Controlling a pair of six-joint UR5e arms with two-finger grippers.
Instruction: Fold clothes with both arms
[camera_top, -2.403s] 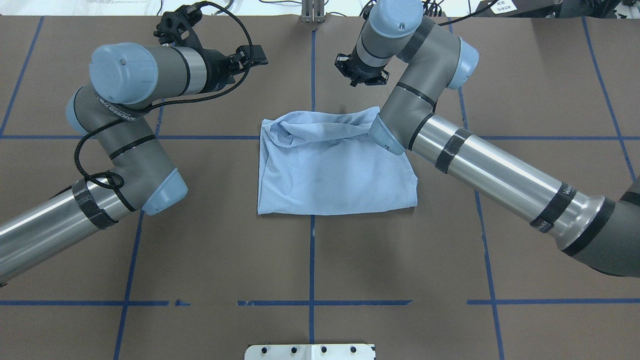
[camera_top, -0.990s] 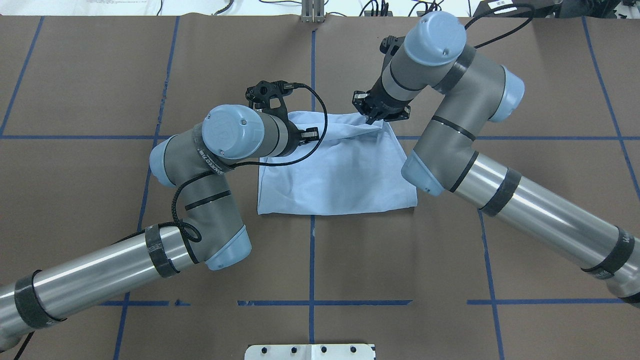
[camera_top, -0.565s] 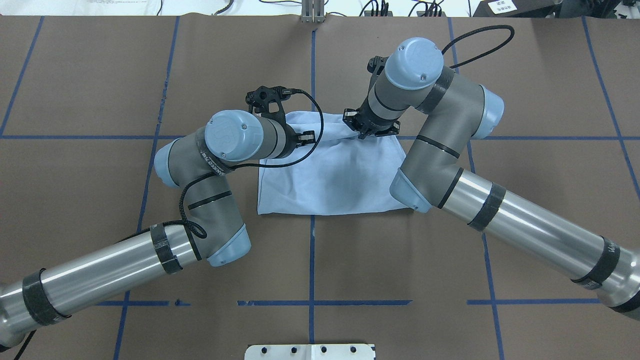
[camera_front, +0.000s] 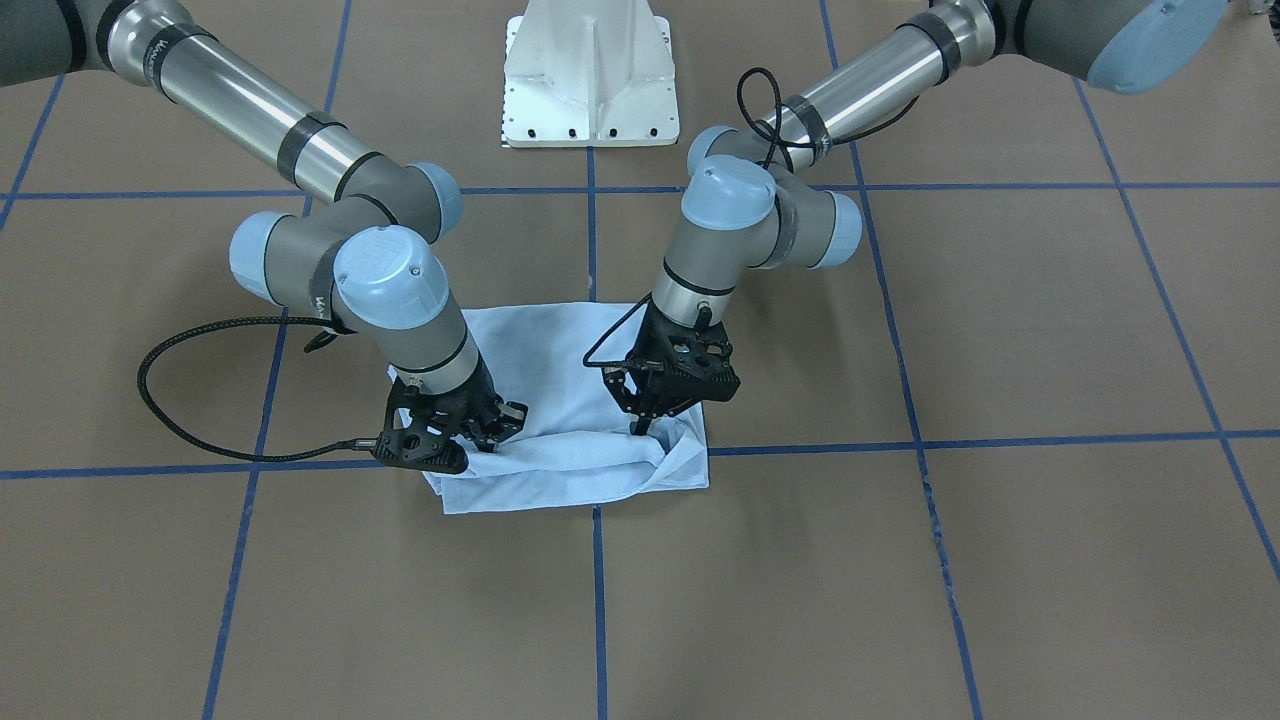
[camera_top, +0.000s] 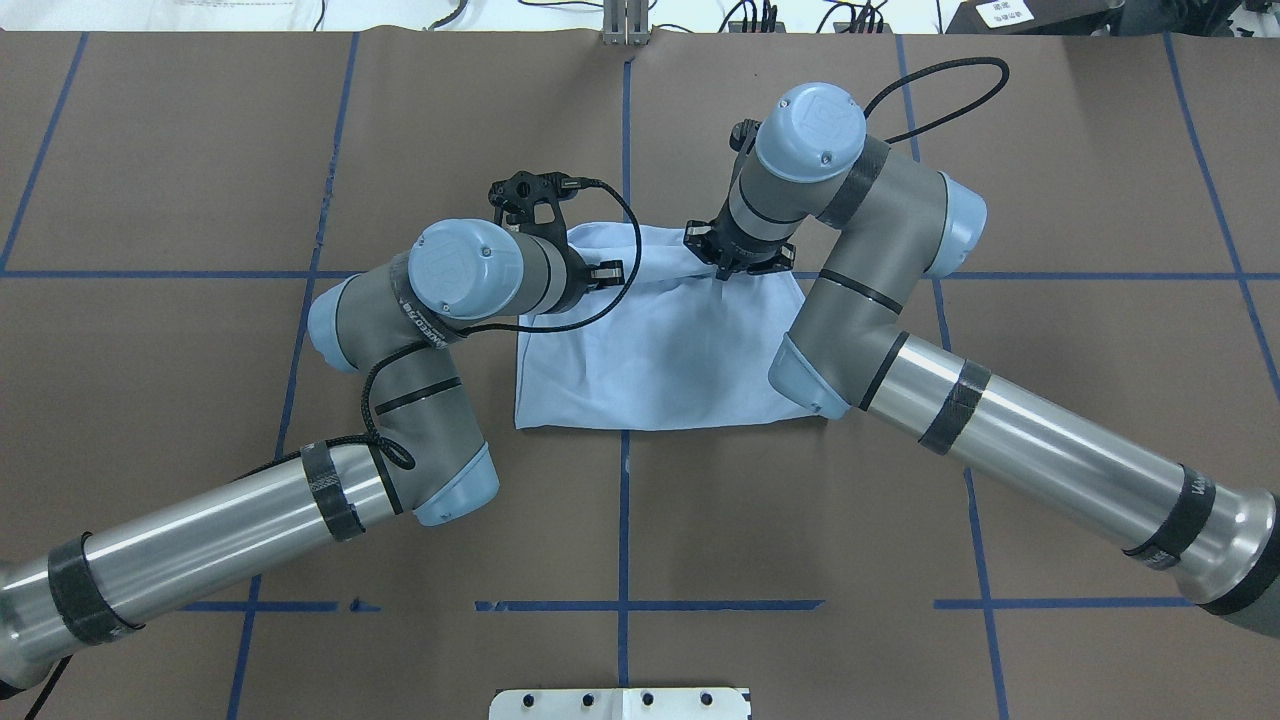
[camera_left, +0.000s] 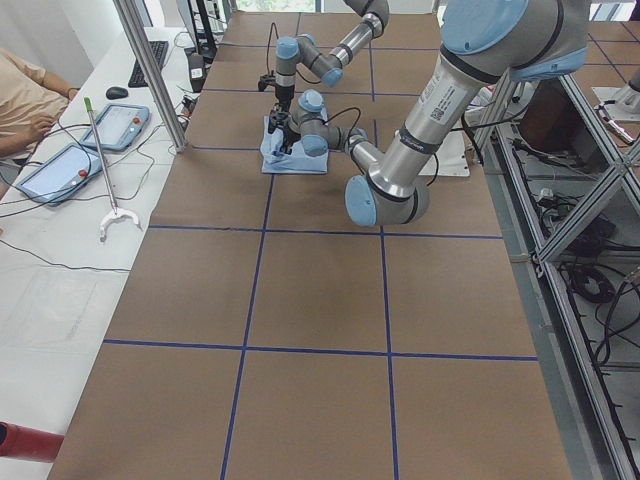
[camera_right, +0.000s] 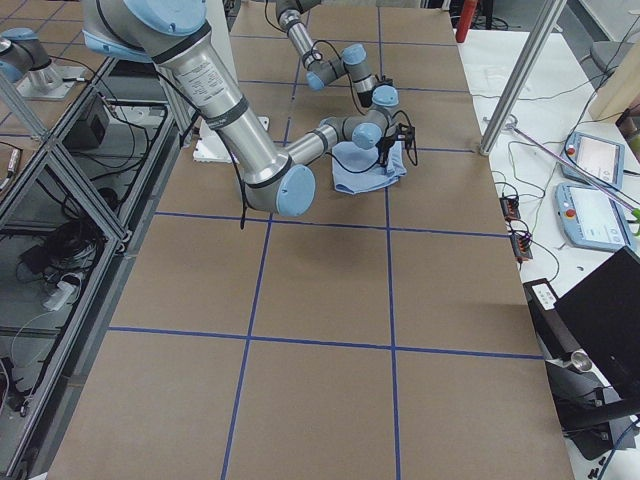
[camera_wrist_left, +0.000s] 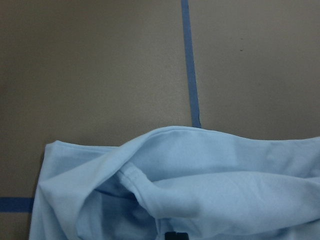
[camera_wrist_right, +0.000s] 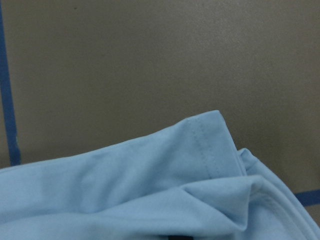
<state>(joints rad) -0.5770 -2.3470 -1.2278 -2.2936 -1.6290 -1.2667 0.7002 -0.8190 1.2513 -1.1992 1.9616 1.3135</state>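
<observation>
The light blue T-shirt (camera_top: 660, 350) lies partly folded at the table's middle, its far edge bunched into ridges (camera_front: 560, 455). Both arms reach over it. At that far edge's left part, my left gripper (camera_top: 603, 273) (camera_front: 637, 428) points down, its fingers closed to a point on a raised fold. My right gripper (camera_top: 727, 268) (camera_front: 492, 428) is shut on the fabric near the far right corner. The left wrist view shows a lifted fold of shirt (camera_wrist_left: 210, 190), and the right wrist view a hemmed corner (camera_wrist_right: 125, 190). No print or tag shows.
Brown paper with blue tape lines (camera_top: 624, 520) covers the table. The white pedestal base (camera_front: 590, 75) stands on the robot's side. Past the far edge runs a white bench with tablets (camera_left: 70, 160) and a person's arm (camera_left: 25, 100).
Both arms came in from the far side and dropped onto the shirt's far edge. Since then the right gripper has stayed nearly in place, and the far right corner with it.
</observation>
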